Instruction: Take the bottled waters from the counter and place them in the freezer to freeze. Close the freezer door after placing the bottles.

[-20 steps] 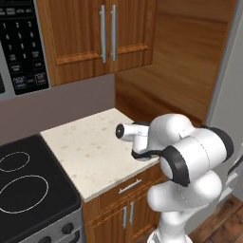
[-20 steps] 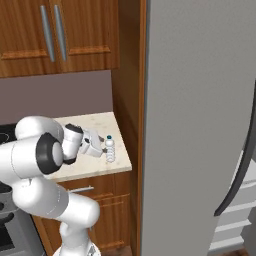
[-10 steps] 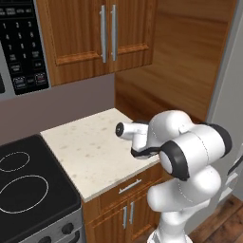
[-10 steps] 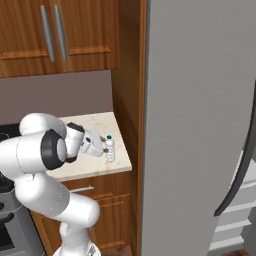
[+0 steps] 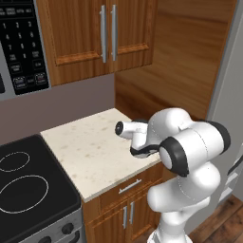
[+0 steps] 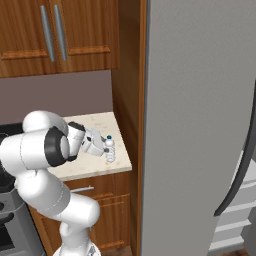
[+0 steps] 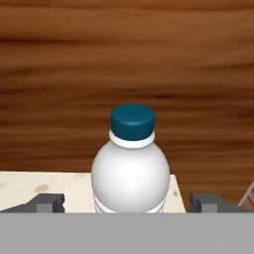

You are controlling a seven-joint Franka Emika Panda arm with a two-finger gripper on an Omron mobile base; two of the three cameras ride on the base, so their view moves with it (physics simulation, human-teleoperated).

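Bottled water (image 7: 130, 171) near counter (image 6: 116, 162) edge

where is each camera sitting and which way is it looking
Left base view: behind the arm to its left, looking forward and down over the counter and stovetop; the white arm rises at lower right.
Right base view: behind to its right, facing the freezer door and bottled water; arm at lower left.
Hand view: on the hand, looking along the open gripper at the bottle; finger tips show.
Both base views share the counter and arm.
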